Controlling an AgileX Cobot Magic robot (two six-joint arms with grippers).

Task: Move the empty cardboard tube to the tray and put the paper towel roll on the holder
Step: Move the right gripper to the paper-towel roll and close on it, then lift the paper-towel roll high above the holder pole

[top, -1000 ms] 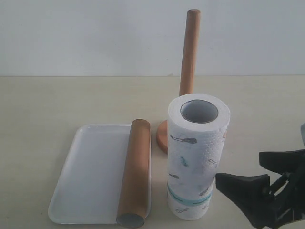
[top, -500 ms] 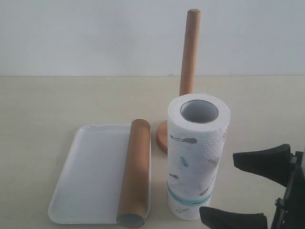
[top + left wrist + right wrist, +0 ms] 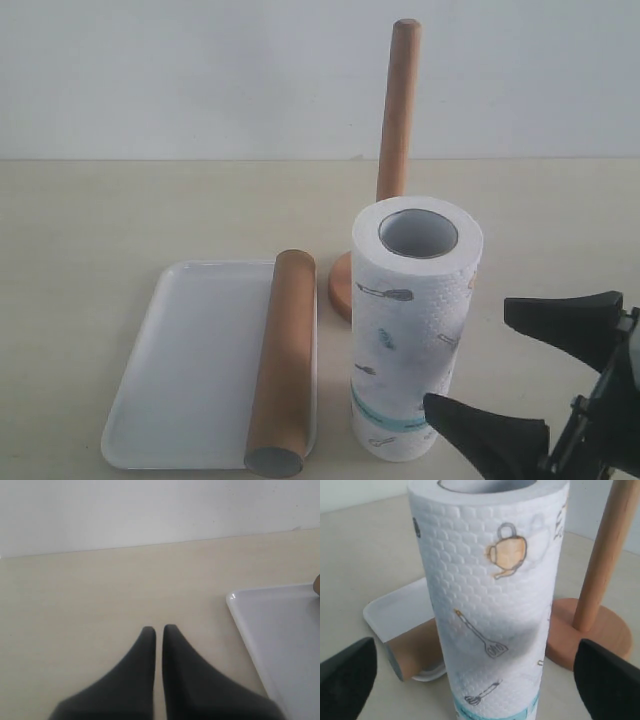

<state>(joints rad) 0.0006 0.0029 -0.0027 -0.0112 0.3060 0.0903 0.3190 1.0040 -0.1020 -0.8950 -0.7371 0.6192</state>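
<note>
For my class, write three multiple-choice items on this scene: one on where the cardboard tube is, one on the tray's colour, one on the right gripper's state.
1. Where is the empty cardboard tube?
A. lying in the tray
B. inside the paper towel roll
C. held by the right gripper

2. What colour is the tray?
A. brown
B. teal
C. white

3. How is the right gripper?
A. shut on the paper towel roll
B. open, not touching the paper towel roll
C. shut, empty

Answers:
1 A: it lies along the tray's right side.
2 C: the tray is plain white.
3 B: the right wrist view shows gaps on both sides.
</note>
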